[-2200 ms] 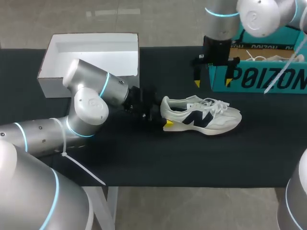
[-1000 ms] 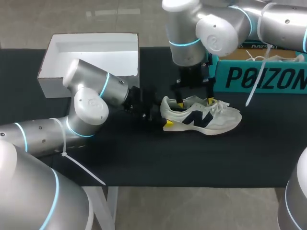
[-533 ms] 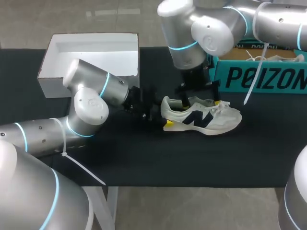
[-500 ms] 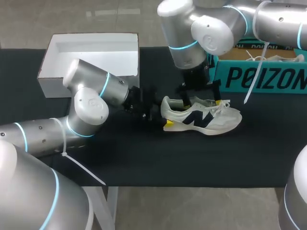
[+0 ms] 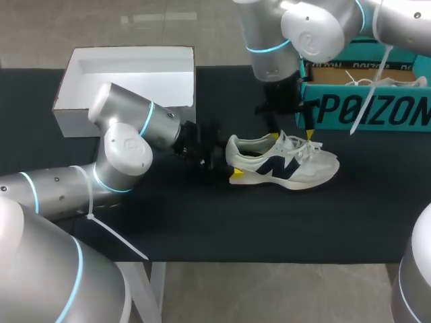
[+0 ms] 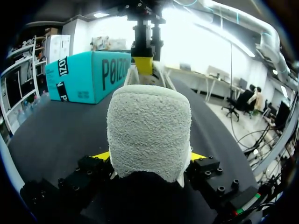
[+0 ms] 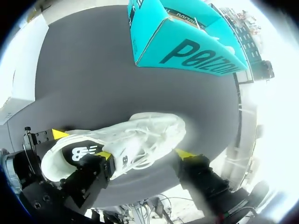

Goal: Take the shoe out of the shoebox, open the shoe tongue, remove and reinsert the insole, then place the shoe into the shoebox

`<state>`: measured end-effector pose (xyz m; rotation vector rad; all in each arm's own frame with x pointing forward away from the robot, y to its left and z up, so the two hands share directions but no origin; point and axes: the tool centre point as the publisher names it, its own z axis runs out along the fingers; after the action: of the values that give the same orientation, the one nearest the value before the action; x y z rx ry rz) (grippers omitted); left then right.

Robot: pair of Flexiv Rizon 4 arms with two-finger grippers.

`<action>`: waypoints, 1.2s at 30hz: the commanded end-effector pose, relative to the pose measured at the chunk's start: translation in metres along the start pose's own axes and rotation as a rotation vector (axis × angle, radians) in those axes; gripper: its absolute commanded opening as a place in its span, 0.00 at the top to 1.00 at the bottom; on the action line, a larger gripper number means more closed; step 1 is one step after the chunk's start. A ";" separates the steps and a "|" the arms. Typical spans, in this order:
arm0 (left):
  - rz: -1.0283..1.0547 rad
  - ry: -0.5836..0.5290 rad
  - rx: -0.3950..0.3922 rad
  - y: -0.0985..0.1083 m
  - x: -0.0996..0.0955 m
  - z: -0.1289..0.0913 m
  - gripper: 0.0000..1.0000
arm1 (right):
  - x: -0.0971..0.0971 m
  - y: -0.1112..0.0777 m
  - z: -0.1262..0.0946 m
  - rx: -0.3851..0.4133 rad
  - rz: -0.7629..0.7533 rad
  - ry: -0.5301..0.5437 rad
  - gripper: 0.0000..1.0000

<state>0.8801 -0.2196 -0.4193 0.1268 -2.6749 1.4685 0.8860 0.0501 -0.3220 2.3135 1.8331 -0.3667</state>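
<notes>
- Shoe: white with a dark side logo, standing on its sole near the desk's middle, toe toward the right edge, heel toward the left.
- Left gripper: comes in low from the left and pinches the shoe's heel, one yellow tip on each side.
- Right gripper: hangs just above the laces and tongue, fingers spread wide and straddling the shoe. I can't tell whether they touch it.
- Teal shoebox: open, at the desk's far right corner, just behind the shoe's toe and close beside the right gripper. White laces show inside.
- White box: open, at the far left corner, well apart from the shoe, behind the left arm.
- Desk: black surface.
</notes>
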 end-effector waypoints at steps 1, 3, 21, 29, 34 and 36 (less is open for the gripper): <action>0.000 0.000 -0.003 0.000 0.001 -0.001 1.00 | -0.010 -0.001 0.006 0.017 0.035 0.101 1.00; 0.000 0.000 -0.003 0.000 0.001 -0.001 1.00 | -0.014 -0.001 0.009 0.036 0.073 0.191 1.00; 0.000 0.000 -0.003 0.000 0.001 -0.001 1.00 | -0.070 0.010 0.019 0.048 0.249 0.669 1.00; 0.000 0.000 -0.003 0.000 0.001 -0.001 1.00 | -0.084 0.009 0.044 0.118 0.326 0.622 1.00; 0.000 0.000 -0.003 0.000 0.001 -0.001 1.00 | -0.082 0.011 0.054 0.146 0.334 0.601 1.00; 0.000 0.000 -0.003 0.000 0.001 -0.001 1.00 | -0.076 0.013 0.056 0.161 0.314 0.591 0.68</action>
<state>0.8800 -0.2213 -0.4179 0.1258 -2.6751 1.4687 0.8732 -0.0371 -0.3455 2.9754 1.6207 0.1944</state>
